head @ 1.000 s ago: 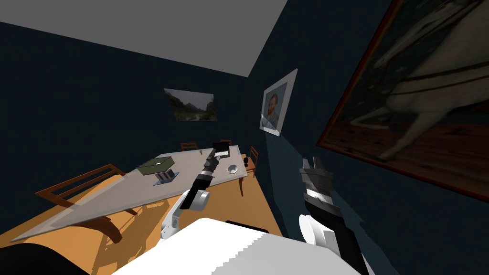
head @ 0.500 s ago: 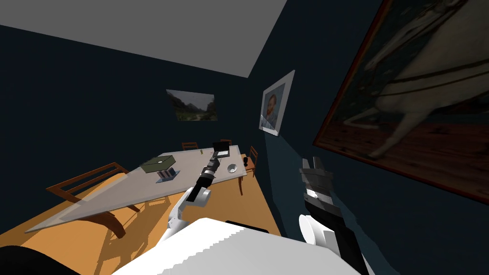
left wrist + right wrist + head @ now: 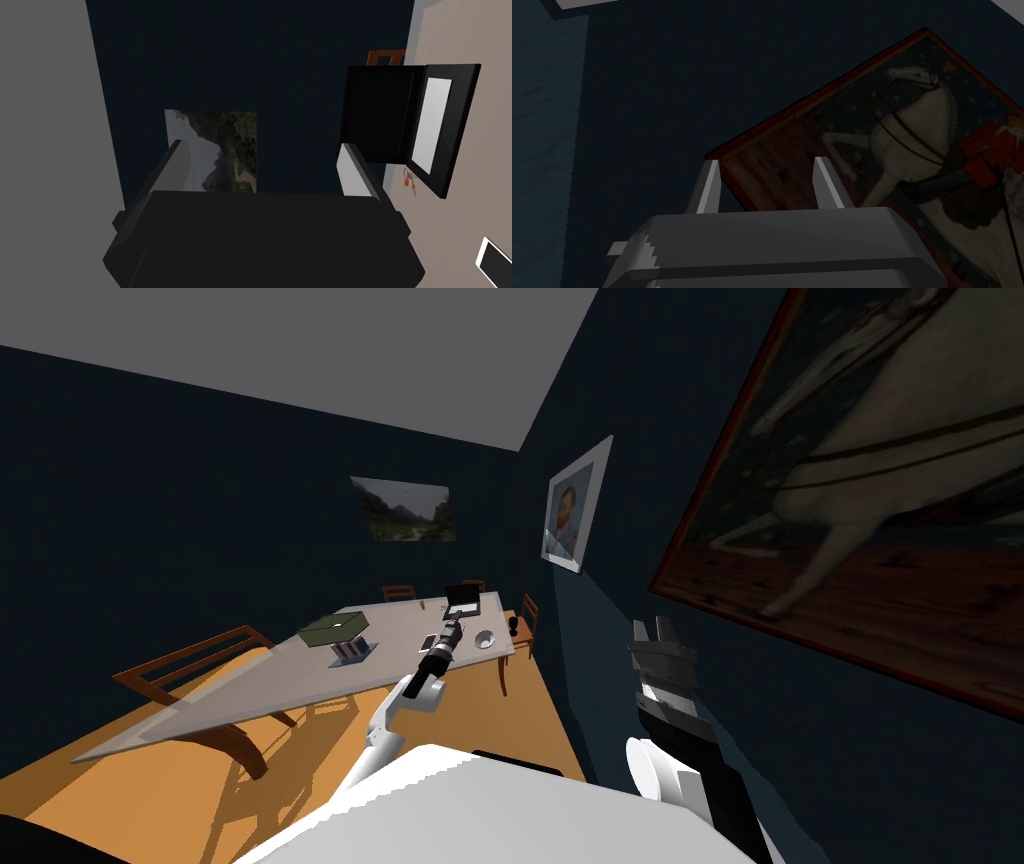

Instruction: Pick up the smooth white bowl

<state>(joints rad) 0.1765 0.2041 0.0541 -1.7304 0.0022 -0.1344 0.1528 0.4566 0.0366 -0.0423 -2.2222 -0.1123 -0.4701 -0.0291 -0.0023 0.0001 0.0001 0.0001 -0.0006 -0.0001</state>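
The white bowl (image 3: 486, 639) sits on the grey table (image 3: 250, 698) near its right edge. My left arm stretches out over the table, and my left gripper (image 3: 456, 622) hangs just left of the bowl, pointing at the black laptop (image 3: 462, 600). In the left wrist view the left gripper (image 3: 265, 165) is open with nothing between its fingers; the laptop (image 3: 410, 120) lies ahead of it. My right gripper (image 3: 655, 633) is raised beside the right wall, and the right gripper (image 3: 767, 187) is open and holds nothing.
A green box (image 3: 332, 630) on a small stand, a phone (image 3: 428, 642) and orange keys (image 3: 410, 179) also lie on the table. Wooden chairs (image 3: 190, 663) stand along its left side and far end. A dark wall closes in on the right.
My left arm has reached farther out over the table toward the laptop. The head view has shifted slightly. The right arm has not moved.
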